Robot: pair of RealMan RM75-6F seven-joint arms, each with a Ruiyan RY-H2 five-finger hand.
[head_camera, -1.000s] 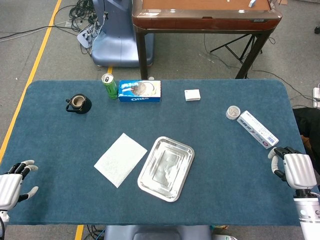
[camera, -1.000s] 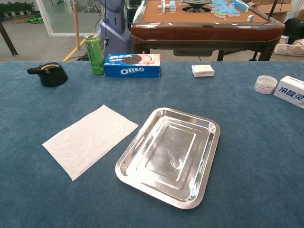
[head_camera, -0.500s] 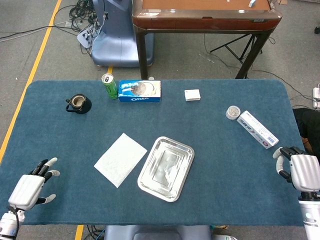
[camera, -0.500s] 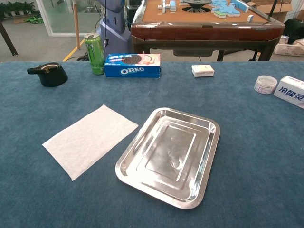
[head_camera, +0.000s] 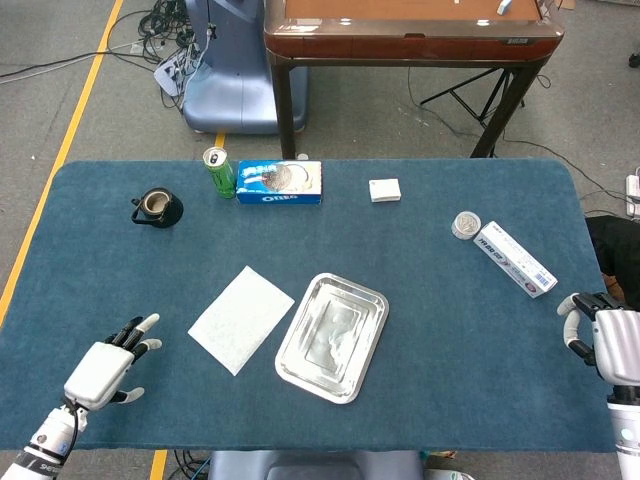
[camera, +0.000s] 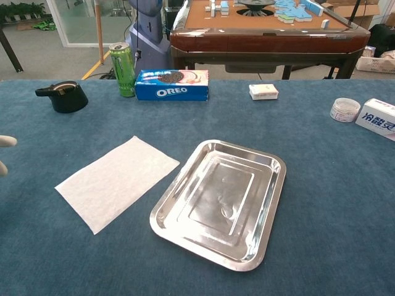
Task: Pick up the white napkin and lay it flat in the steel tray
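The white napkin (head_camera: 241,318) (camera: 117,180) lies flat on the blue table, just left of the steel tray (head_camera: 293,366) (camera: 271,217), which holds nothing. My left hand (head_camera: 108,366) hovers near the table's front left, fingers spread and empty, a short way left of the napkin; only its fingertips (camera: 6,142) show at the chest view's left edge. My right hand (head_camera: 612,339) is at the table's right edge, far from both, with fingers curled and nothing in them.
Along the back stand a black mug (head_camera: 156,207), a green can (head_camera: 219,171), an Oreo box (head_camera: 280,182) and a small white box (head_camera: 385,190). At the right lie a small round tin (head_camera: 466,224) and a long white box (head_camera: 514,259).
My left hand has moved right and forward over the table toward the napkin. My right hand has drifted slightly further right. Napkin and tray have not moved.
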